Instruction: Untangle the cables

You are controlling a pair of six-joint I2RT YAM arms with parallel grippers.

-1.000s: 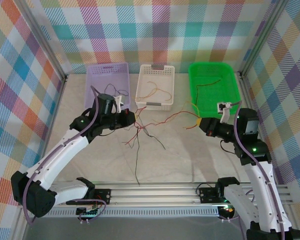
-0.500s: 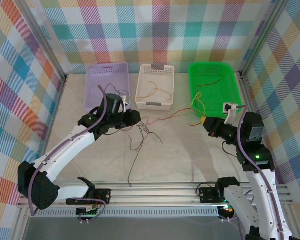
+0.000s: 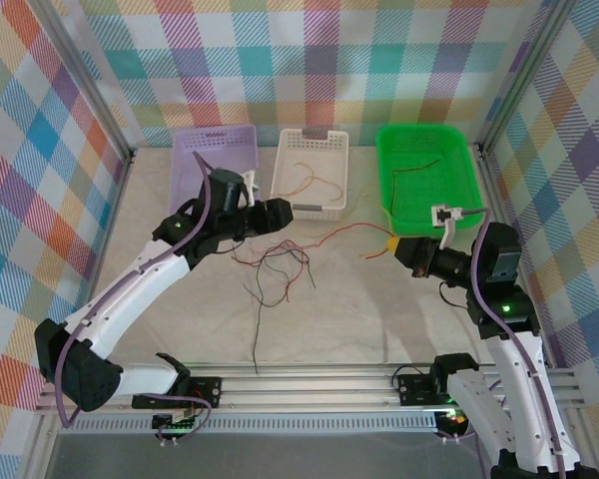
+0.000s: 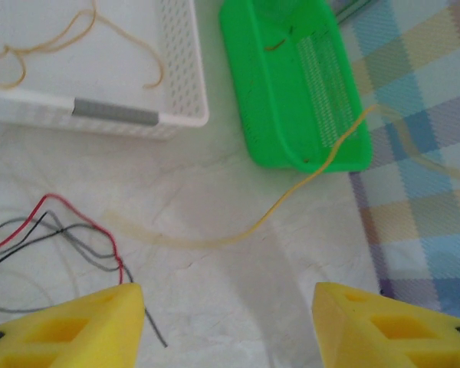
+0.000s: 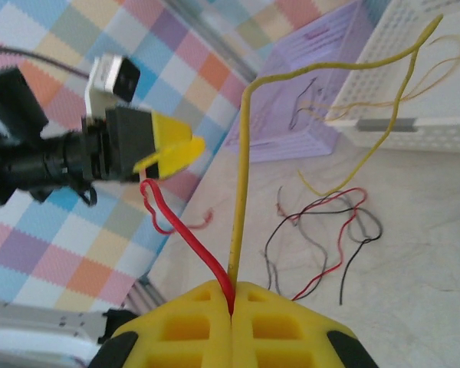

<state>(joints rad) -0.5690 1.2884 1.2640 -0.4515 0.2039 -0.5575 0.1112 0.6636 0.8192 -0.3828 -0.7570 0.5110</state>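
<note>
A loose tangle of red and black cables [image 3: 273,261] lies on the table in front of the white basket, and one black strand [image 3: 259,324] trails toward the near edge. My left gripper [image 3: 283,215] hovers above the tangle, open [image 4: 226,297] with nothing between its fingers; red [image 4: 84,222] and grey-black strands [image 4: 57,239] lie below it to its left. My right gripper [image 3: 393,245] is shut [image 5: 231,297] on a red cable [image 5: 185,239] and a yellow cable [image 5: 241,176]. The yellow cable [image 4: 291,201] stretches past the green basket's corner.
Three baskets line the back: purple [image 3: 183,170], white [image 3: 284,190] and green [image 3: 465,190], each holding a few sorted wires. Metal frame posts and checkered walls close in both sides. The rail with the arm bases runs along the near edge.
My left gripper has moved up and right toward the white basket and now stands open. The tangle has settled lower on the table. My right gripper shifted slightly left, still clamped.
</note>
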